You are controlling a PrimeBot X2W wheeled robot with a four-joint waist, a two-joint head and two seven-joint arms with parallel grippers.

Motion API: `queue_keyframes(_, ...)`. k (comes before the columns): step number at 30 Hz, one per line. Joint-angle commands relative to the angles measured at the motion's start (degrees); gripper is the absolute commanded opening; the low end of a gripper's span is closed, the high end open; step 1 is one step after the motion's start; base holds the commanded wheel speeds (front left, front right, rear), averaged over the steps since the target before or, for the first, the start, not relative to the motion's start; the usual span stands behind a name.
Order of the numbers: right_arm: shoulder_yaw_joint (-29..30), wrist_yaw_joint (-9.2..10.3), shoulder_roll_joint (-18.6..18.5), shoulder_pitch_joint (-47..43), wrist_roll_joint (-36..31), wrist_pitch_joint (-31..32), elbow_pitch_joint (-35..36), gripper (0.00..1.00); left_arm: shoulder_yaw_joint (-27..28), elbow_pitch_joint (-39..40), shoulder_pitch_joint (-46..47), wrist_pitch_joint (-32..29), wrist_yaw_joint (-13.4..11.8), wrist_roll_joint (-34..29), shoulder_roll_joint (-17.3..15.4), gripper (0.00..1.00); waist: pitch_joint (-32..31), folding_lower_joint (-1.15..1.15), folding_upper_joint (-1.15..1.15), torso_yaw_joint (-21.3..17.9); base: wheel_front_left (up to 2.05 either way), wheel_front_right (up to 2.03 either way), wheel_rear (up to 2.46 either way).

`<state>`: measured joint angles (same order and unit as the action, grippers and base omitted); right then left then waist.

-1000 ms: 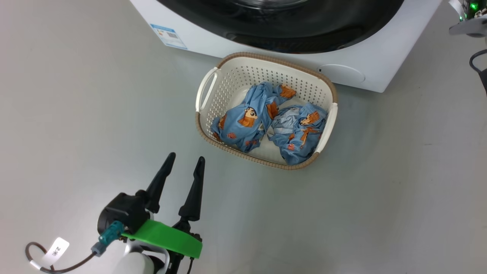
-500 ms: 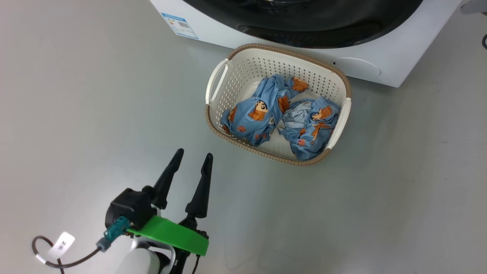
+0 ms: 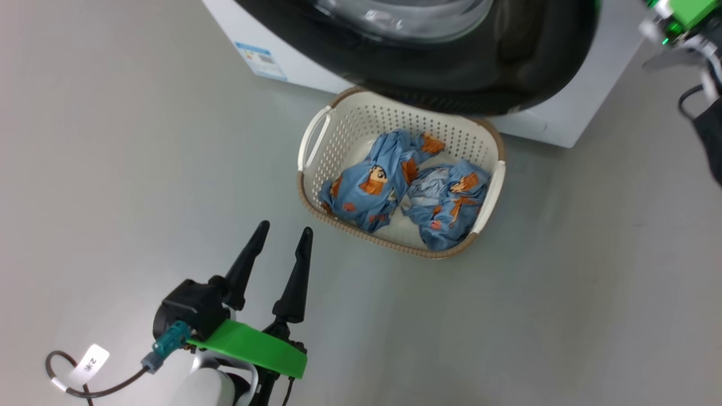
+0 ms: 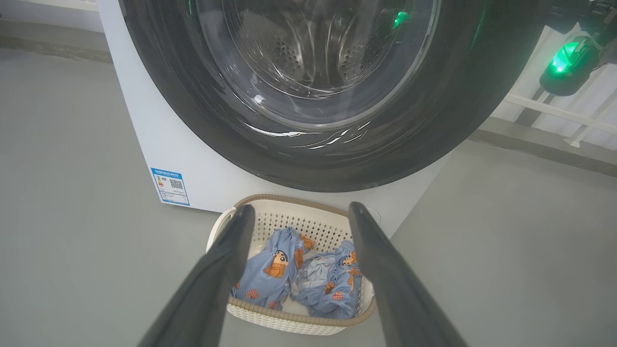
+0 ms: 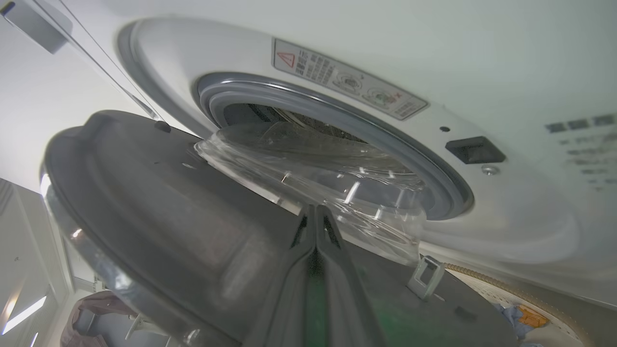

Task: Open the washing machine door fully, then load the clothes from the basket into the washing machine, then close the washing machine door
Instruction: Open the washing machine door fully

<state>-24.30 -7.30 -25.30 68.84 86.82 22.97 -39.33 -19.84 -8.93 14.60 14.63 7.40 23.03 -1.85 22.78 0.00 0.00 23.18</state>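
Your right gripper (image 5: 315, 208) is clenched on nothing, tips at the washing machine door (image 5: 159, 207)'s inner face, so it pushes. The left gripper (image 3: 284, 229) hangs released, basket (image 3: 372, 238) ahead-right.

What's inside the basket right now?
Two crumpled light-blue clothes lie side by side in the basket. Whatever might sit beneath them is covered; the door overhangs its far rim.

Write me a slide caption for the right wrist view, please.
Shut right gripper behind the partly open washing machine door, grey gasket exposed.
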Motion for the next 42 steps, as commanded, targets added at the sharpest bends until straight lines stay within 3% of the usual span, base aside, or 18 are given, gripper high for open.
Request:
queue_keyframes(1, -1.6, -0.19, 1.9, -2.8, 0.8, 1.2, 2.5, 0.0, 2.3, 0.9, 0.0, 0.4, 0.1, -0.7, -1.0, 1.0, -1.5, 0.0, 0.0, -1.2, 0.0, 0.0, 0.0)
queue_keyframes(16, -5.2, -0.19, 3.6, -10.9, 2.4, 4.1, 7.3, 0.0, 3.8, 0.5, -2.5, 0.4, 0.1, -2.5, -1.6, 1.0, -7.1, 0.0, 0.0, -3.7, 0.0, 0.0, 0.0)
queue_keyframes(42, -11.7, -0.19, 10.5, -25.1, 3.6, 7.1, 17.2, 0.0, 5.0, 0.4, -7.7, 0.4, 0.1, -3.8, -3.2, 1.0, -15.7, 0.0, 0.0, -2.8, 0.0, 0.0, 0.0)
